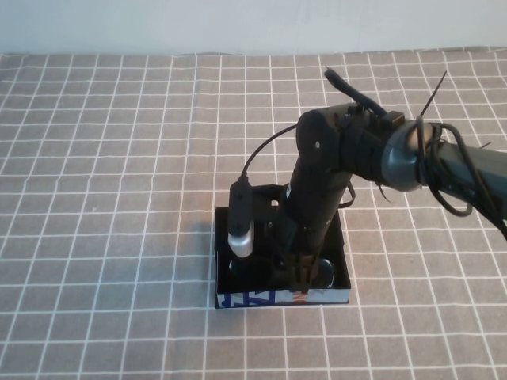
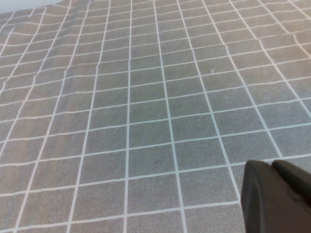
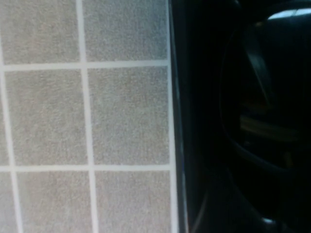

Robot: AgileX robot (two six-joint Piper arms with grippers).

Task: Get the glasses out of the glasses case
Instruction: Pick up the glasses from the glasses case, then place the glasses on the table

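The black glasses case (image 1: 247, 298) lies open on the checked cloth, its blue, white and orange printed panel facing the near edge. The black glasses (image 1: 323, 274) lie inside it, mostly hidden by my right arm. My right gripper (image 1: 303, 273) reaches straight down into the case, over the glasses. In the right wrist view the case wall (image 3: 181, 121) and a dark lens of the glasses (image 3: 252, 97) fill the dark side. My left gripper (image 2: 278, 196) is shut and empty over bare cloth, and is out of the high view.
A grey cloth with a white grid (image 1: 111, 198) covers the whole table. A pale wall (image 1: 238, 24) runs along the far edge. The right arm's cables (image 1: 444, 182) hang above the cloth at the right.
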